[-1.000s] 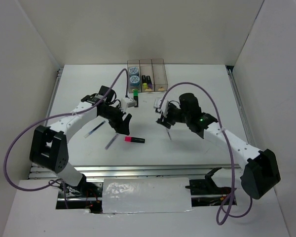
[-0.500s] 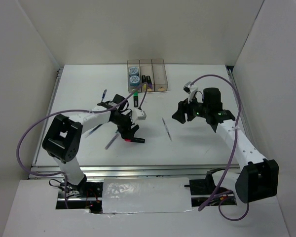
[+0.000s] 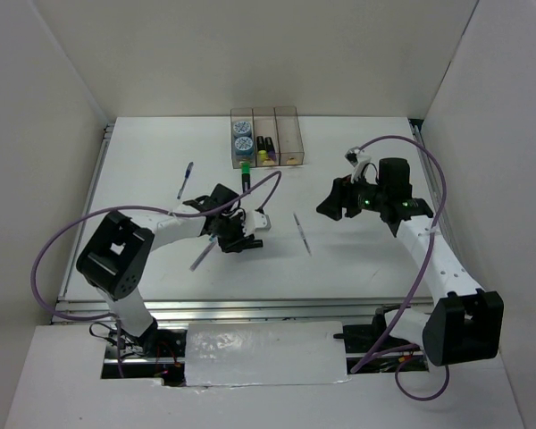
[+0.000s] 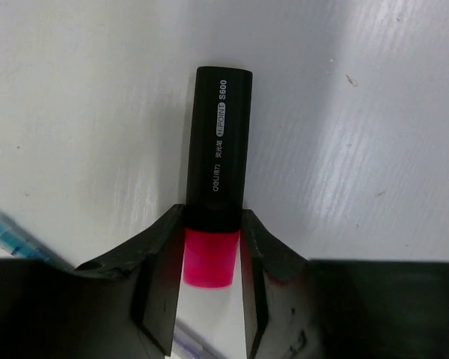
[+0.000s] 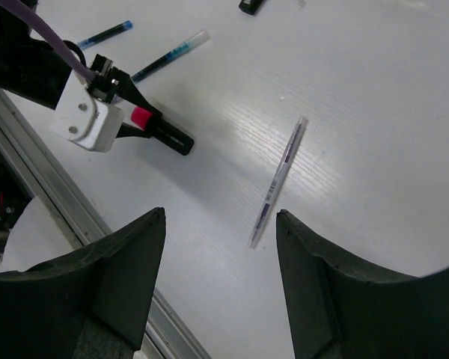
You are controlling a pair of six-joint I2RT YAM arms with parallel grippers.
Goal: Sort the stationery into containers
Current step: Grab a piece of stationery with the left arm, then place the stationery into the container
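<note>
A pink highlighter (image 4: 217, 149) lies flat on the white table. My left gripper (image 4: 212, 224) is shut on it where the pink cap meets the black body; from above that gripper (image 3: 241, 241) sits low at mid-table. My right gripper (image 3: 335, 201) hangs open and empty above the table, right of a thin pen (image 3: 302, 233), which lies below and ahead of its open jaws (image 5: 221, 217). The three joined containers (image 3: 286, 112) stand at the back: tape rolls (image 3: 242, 136) in the left one, highlighters (image 3: 265, 147) in the middle one.
A green-capped highlighter (image 3: 246, 174) lies just in front of the containers. A blue pen (image 3: 186, 180) lies at the left, and another pen (image 3: 201, 255) near my left arm. Metal rails (image 3: 250, 308) run along the near table edge. White walls enclose the table.
My left gripper came down over the pink highlighter and closed on its cap end. My right arm drew back to the right, away from the pen lying mid-table.
</note>
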